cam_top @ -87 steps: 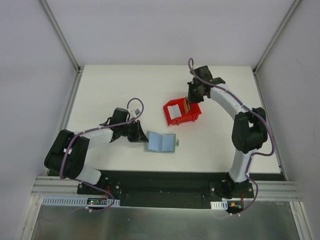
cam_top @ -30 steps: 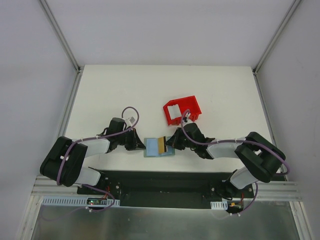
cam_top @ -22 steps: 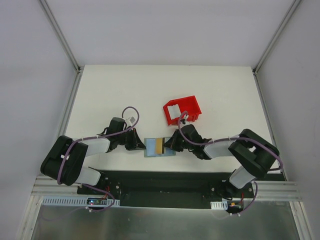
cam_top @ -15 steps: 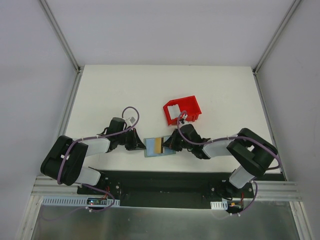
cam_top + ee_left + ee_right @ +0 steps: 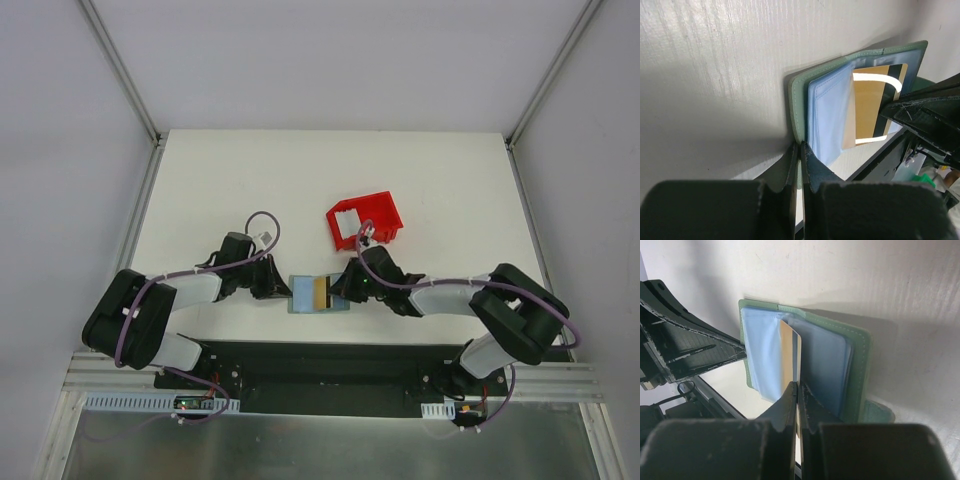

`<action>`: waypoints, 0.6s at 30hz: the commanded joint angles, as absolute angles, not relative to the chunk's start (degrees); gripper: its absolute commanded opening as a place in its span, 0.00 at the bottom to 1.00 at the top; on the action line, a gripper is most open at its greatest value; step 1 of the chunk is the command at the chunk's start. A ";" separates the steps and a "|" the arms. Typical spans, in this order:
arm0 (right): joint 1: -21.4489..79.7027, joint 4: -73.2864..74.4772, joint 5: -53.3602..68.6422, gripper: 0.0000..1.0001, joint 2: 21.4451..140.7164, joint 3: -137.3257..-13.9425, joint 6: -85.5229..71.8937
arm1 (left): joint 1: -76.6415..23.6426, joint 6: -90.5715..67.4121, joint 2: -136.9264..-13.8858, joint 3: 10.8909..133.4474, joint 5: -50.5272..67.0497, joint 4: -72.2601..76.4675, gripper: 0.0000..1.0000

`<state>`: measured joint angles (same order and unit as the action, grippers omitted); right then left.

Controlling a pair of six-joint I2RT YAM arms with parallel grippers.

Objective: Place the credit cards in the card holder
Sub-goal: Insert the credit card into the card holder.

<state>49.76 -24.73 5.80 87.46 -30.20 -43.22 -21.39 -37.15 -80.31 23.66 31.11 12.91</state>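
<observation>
The grey-green card holder [image 5: 318,296] lies open near the table's front edge, its pale blue sleeves showing [image 5: 832,117] [image 5: 822,355]. My left gripper [image 5: 283,290] is shut on the holder's left cover edge [image 5: 799,145]. My right gripper [image 5: 338,290] is shut on the orange-gold credit card [image 5: 321,292], which is partly inside a sleeve [image 5: 871,107] [image 5: 788,352]. A pale card [image 5: 345,222] lies in the red bin.
The red plastic bin [image 5: 364,221] sits behind the card holder, mid-table. The black front edge of the table [image 5: 320,355] runs just below the holder. Both arms lie low across the front of the table.
The right gripper carried the orange-gold card from the red bin down to the open holder and slid it into a sleeve. In the last second it barely shifted. The left gripper keeps its hold.
</observation>
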 commanded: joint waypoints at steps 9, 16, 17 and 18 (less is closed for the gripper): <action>50.01 -21.36 12.82 0.00 94.74 -35.59 -43.60 | -21.62 -34.28 -81.83 25.66 26.98 10.20 0.00; 50.36 -20.13 13.88 0.00 97.55 -38.84 -43.77 | -21.62 -34.19 -81.91 25.75 27.68 10.81 0.00; 50.88 -20.21 13.36 0.00 97.82 -39.28 -43.94 | -21.62 -34.28 -81.83 25.75 27.69 10.81 0.00; 51.32 -20.04 12.75 0.00 97.91 -39.64 -44.03 | -21.62 -34.45 -81.83 25.66 27.86 10.98 0.00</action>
<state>49.52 -23.49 11.84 95.72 -37.45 -44.23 -21.39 -36.47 -80.79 24.95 30.96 11.53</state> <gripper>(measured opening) 0.008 0.007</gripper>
